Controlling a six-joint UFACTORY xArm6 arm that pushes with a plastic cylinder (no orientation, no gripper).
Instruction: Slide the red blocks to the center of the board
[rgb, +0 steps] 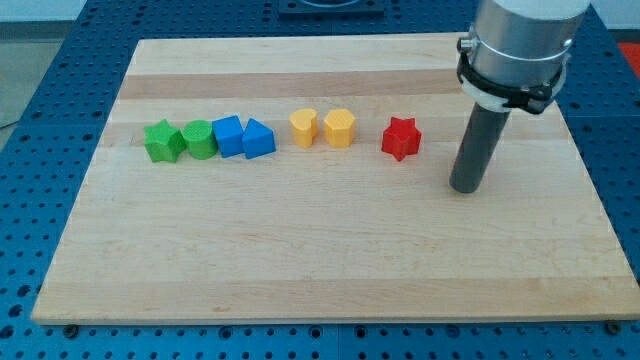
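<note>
A red star block (401, 138) lies on the wooden board (300, 250), right of the middle and level with the row of other blocks. My tip (465, 188) rests on the board a short way to the right of the red star and slightly lower, apart from it. The red cylinder block does not show in this view; whether the rod hides it I cannot tell.
A row runs across the board's upper half: a green star (161, 141), a green cylinder (199, 139), a blue cube (228, 135), a blue triangular block (258, 139), and two yellow blocks (304, 128) (339, 128). The arm's grey housing (518, 45) hangs over the top right corner.
</note>
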